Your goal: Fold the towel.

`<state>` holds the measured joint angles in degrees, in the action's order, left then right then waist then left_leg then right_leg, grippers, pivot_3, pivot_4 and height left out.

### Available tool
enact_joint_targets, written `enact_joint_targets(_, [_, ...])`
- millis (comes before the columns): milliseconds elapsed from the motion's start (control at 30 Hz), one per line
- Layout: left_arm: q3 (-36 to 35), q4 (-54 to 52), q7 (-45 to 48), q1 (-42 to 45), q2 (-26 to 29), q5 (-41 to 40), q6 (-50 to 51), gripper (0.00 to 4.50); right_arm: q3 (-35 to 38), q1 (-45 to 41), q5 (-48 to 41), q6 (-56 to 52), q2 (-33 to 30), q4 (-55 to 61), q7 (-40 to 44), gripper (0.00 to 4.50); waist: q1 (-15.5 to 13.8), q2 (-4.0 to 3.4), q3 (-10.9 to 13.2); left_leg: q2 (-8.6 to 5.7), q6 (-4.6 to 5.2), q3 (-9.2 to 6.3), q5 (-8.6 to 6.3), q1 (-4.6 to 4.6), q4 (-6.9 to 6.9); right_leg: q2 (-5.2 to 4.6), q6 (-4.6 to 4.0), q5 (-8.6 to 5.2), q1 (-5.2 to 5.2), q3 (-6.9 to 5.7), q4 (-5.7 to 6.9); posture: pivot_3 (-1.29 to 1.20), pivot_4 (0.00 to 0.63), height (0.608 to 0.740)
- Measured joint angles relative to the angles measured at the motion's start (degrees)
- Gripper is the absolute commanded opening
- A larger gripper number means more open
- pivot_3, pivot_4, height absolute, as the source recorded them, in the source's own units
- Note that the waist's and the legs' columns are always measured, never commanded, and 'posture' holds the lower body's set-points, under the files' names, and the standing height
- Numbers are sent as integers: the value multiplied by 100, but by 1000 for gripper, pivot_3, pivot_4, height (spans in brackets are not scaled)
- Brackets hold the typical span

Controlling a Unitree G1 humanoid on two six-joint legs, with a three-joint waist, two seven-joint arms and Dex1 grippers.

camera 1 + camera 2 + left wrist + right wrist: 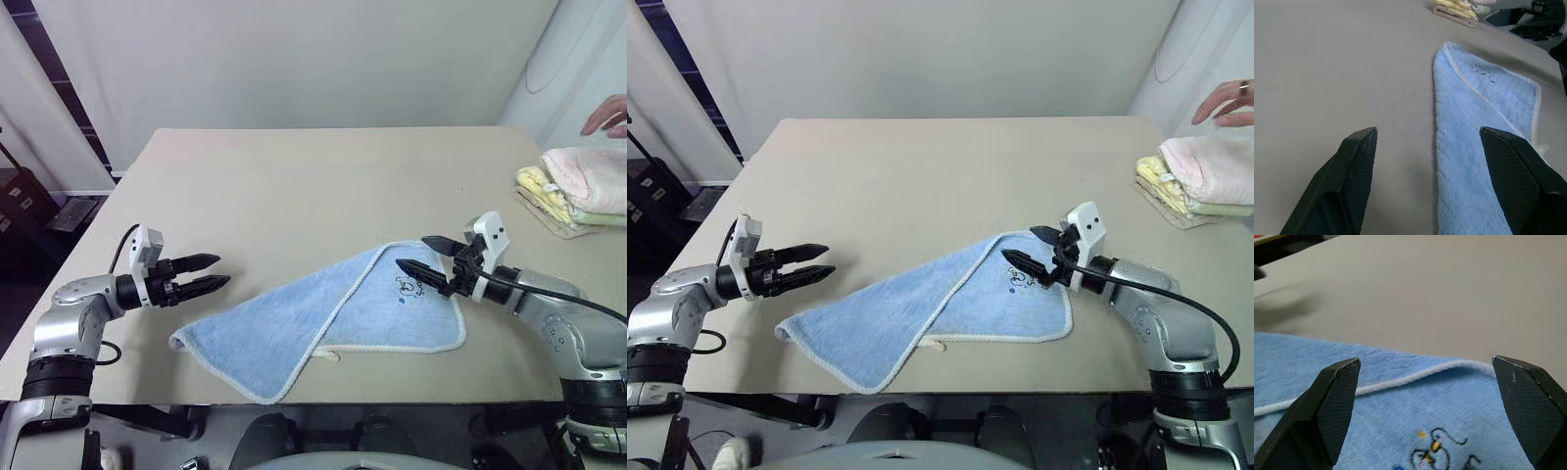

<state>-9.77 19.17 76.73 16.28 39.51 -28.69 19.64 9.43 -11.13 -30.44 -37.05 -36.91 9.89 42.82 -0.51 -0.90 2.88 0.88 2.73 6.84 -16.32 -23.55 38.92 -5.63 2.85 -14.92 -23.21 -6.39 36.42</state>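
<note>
- Your left gripper [209, 274] hangs low over the near left part of the table [294, 176], pointing almost level and inward toward the centre; its two black fingers are spread apart with nothing between them.
- Your right gripper [425, 254] reaches in from the near right, tilted slightly downward and aimed inward, fingers spread wide and empty.
- The towel [333, 318] lies on the near middle of the table, folded over on a diagonal so one white-stitched edge runs across the blue surface (a small white loop pokes out at the near edge).
- Its left corner sits just beside and slightly nearer you than the left fingertips, apart from them; in the left wrist view the cloth stretches away under the one finger [1518, 176].
- The right fingers hover above the towel's right part, over the dark printed mark [406, 285]; they do not touch the cloth.
- A stack of pink and yellow towels [578, 186] rests at the far right edge, with a person's hand [609, 116] above it.
</note>
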Motion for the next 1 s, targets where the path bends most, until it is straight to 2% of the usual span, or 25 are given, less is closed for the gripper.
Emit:
enact_joint_targets(233, [75, 239, 1, 293, -179, 78, -123, 3525, -25, -635, 249, 192, 325, -625, -431, 4485, 8, 0, 0, 0, 0, 2, 1, -1, 1, 2, 1, 1, -3, 0, 4, 0, 0, 740])
enact_joint_targets(633, [143, 331, 16, 486, -263, 139, -252, 3525, -159, -993, 286, -142, 350, -920, -536, 4485, 94, 0, 0, 0, 0, 5, 2, -2, 8, 0, 3, 2, -6, 0, 22, 0, 0, 740])
enact_joint_targets(833, [143, 69, -47, 205, -280, 123, -255, 3525, -358, -1009, 499, -412, 46, -1226, -433, 4485, 137, 0, 0, 0, 0, 8, 2, -2, 8, -1, 5, 3, -8, 1, 23, 0, 0, 740])
enact_joint_targets(1000, [138, -266, -103, -204, -295, 53, -165, 3525, -518, -1312, 971, -306, -4, -2361, -505, 4485, 151, 0, 1, 1, -5, 14, 5, -1, 12, -3, 1, 1, -16, 6, 39, 0, 0, 740])
